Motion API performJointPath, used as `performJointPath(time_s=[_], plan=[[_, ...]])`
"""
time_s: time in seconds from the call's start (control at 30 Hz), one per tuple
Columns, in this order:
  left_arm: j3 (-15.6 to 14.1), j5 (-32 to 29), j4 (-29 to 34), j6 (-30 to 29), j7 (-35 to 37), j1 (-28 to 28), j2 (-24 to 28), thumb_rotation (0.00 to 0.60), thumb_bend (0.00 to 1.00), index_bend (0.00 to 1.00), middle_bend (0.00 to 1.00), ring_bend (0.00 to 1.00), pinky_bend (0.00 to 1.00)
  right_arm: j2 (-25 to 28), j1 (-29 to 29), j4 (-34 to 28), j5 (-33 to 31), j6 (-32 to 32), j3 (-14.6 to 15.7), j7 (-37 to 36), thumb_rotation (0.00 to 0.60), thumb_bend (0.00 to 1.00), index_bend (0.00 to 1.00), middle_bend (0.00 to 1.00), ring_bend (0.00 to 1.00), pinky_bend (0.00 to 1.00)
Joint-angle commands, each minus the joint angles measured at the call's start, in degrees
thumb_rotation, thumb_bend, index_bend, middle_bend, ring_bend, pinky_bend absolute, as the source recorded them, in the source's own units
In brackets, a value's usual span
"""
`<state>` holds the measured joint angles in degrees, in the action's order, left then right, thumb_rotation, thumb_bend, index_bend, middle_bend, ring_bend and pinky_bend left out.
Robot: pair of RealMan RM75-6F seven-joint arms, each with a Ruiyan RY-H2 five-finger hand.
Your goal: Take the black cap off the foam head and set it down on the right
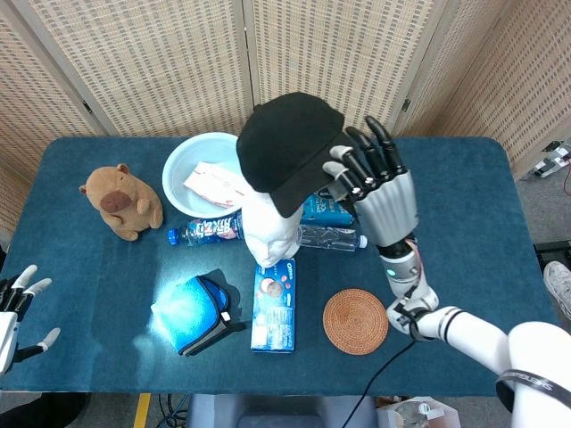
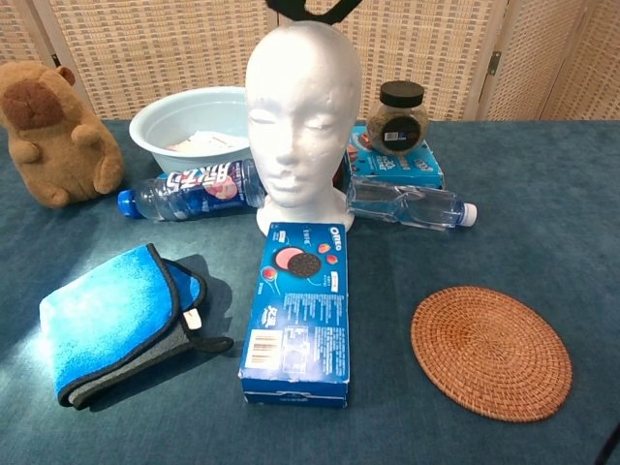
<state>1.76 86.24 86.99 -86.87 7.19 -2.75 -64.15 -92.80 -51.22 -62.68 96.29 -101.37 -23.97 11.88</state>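
The black cap (image 1: 287,147) hangs in the air above the white foam head (image 1: 270,235), lifted clear of it. My right hand (image 1: 373,183) holds the cap by its right side, fingers against the brim. In the chest view the foam head (image 2: 301,116) stands bare on the table, and only the cap's lower edge (image 2: 310,9) shows at the top of the frame; the right hand is out of that view. My left hand (image 1: 16,303) hovers over the table's near left edge, fingers apart and holding nothing.
Around the foam head: a pale bowl (image 1: 183,161), a blue-labelled bottle (image 2: 189,189), a clear bottle (image 2: 407,204), a jar (image 2: 399,118) on a blue box, and a cookie box (image 2: 297,310). A woven coaster (image 2: 491,350) lies right, a blue cloth (image 2: 111,320) and plush capybara (image 2: 53,131) left.
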Motion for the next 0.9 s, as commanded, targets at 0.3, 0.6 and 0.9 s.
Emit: performJointPath(time_s=[0.3,0.6,0.9], plan=[[-0.24,0.88,0.16,0.91,-0.55,-0.79,-0.55,0.600,0.19,0.20,0.04,0.01,0.00,11.41,10.06,-4.85,-2.79,-0.65,2.87,-0.03,0.600,0.43,0.84,0.50,0.27,0.19],[-0.45,1.10,-0.17,1.33,-0.46,-1.06,-0.92,0.600,0.19,0.20,0.04,0.01,0.00,9.12,17.23,-3.32,-3.45,-2.20,8.62,-0.58,0.600,0.43,0.84,0.50,0.27,0.19],[-0.59,0.96,-0.42,1.21,-0.19,-0.87,-0.83,0.600,0.19,0.20,0.04,0.01,0.00,4.61,18.70,2.77,-4.28,-0.70,10.18,-3.83,0.600,0.43,0.84,0.50,0.27,0.20]])
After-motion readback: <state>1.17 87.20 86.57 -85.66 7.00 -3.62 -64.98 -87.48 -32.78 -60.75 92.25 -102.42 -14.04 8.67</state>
